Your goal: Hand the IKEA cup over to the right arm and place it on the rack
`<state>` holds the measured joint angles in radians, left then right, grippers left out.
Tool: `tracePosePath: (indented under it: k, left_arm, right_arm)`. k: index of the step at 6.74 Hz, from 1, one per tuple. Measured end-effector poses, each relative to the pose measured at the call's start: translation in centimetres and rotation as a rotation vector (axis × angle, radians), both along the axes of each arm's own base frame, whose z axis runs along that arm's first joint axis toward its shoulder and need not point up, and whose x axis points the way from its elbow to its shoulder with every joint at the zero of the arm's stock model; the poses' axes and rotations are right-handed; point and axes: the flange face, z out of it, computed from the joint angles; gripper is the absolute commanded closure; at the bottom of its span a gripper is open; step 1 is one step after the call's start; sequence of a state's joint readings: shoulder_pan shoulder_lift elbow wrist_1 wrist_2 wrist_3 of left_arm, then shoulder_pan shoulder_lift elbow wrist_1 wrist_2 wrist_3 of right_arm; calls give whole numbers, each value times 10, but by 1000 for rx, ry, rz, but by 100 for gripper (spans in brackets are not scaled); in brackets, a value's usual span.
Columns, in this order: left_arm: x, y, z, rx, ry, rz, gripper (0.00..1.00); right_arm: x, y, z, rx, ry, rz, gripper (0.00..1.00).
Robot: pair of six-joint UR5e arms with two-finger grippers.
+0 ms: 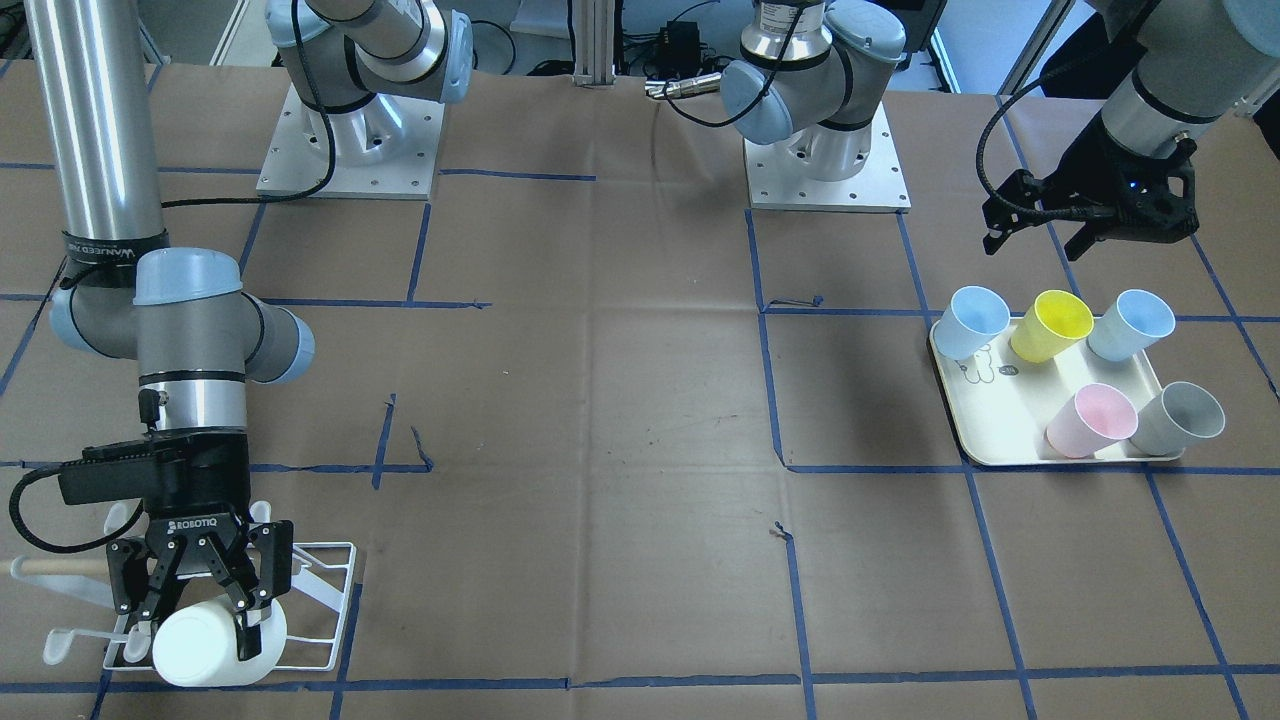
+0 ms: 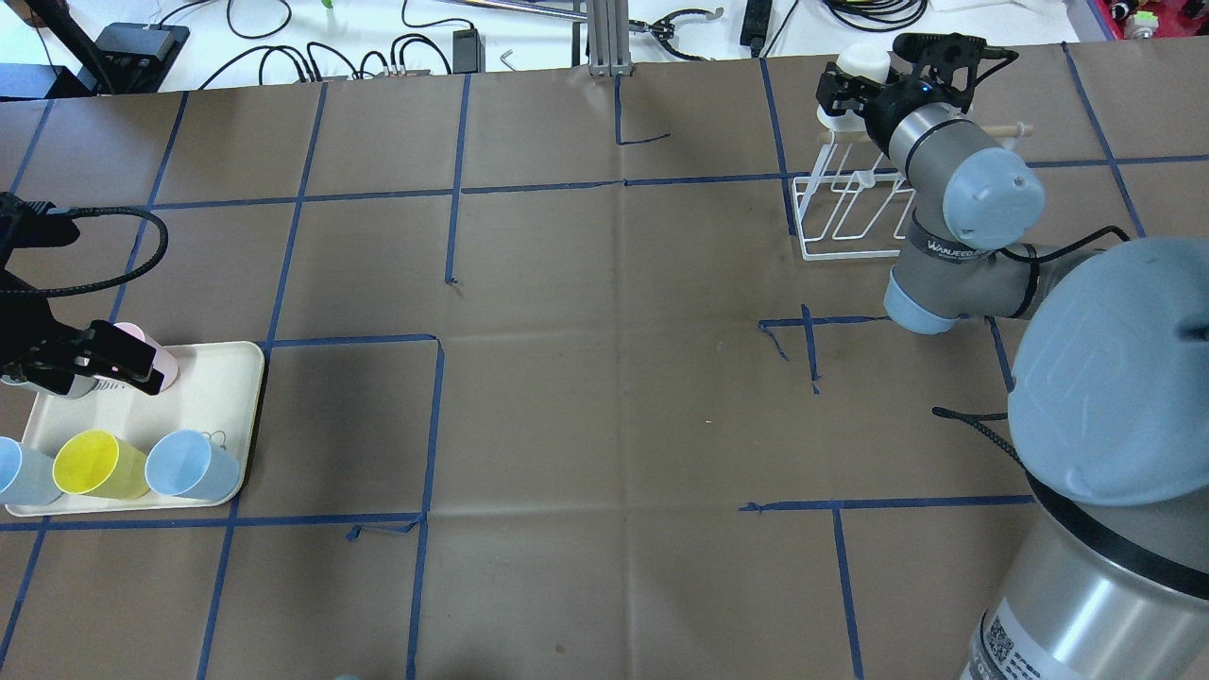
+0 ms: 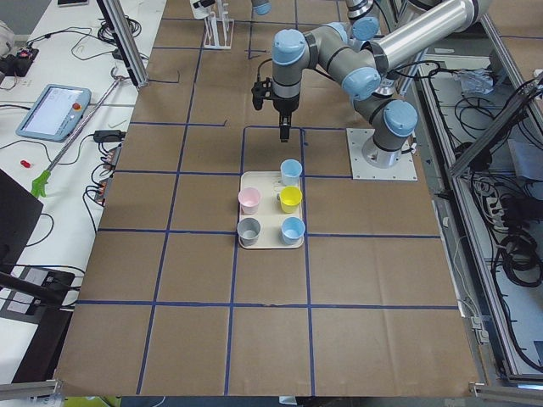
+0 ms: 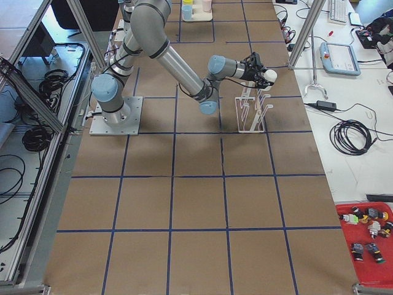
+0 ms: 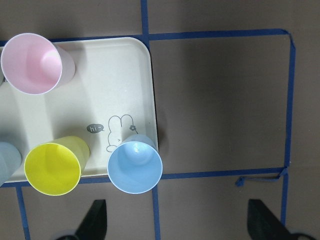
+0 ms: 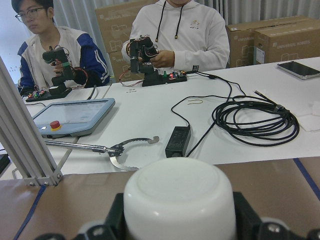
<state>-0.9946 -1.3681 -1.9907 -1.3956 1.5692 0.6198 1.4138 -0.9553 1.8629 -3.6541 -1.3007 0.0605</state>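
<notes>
My right gripper [image 1: 200, 600] is shut on a white IKEA cup [image 1: 215, 642], held on its side low over the white wire rack [image 1: 325, 600]. The rack's paddle-tipped pegs and wooden dowel [image 1: 50, 567] are partly hidden behind the gripper. In the overhead view the cup [image 2: 864, 61] and right gripper [image 2: 855, 93] are at the rack's far end [image 2: 850, 212]. The right wrist view shows the cup [image 6: 180, 200] filling the space between the fingers. My left gripper [image 1: 1090, 225] is open and empty, above the table just behind the cream tray [image 1: 1000, 435]; its fingertips [image 5: 95, 220] stand wide apart.
The tray holds five upright cups: two light blue [image 1: 975, 320] [image 1: 1130, 325], yellow [image 1: 1050, 325], pink [image 1: 1090, 420] and grey [image 1: 1180, 418]. Both arm bases [image 1: 350, 150] [image 1: 825, 160] stand at the table's robot side. Beyond the far edge are cables, a tablet [image 6: 75, 117] and two seated people.
</notes>
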Motion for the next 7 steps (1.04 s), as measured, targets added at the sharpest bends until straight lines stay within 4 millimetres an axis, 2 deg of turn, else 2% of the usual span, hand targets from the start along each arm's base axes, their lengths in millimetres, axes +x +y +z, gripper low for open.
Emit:
tracePosePath:
  k: [2,4,5,7]
  left_arm:
    - [-1,8,-34,17,14,9,2]
    - [-7,17,-82,-5,-1,10,3]
    - [-9,21,-99,-5,-2,9,4]
    - [-11,25,-126,20,13,10,2]
  right_arm:
    - [4,1,4,-1,3,4,0]
    - [-2,0,10,-10,7,-9,0]
    - [-5,2,19,-24,12,-17,0]
    - [-4,10,60,-89,24,-20,0]
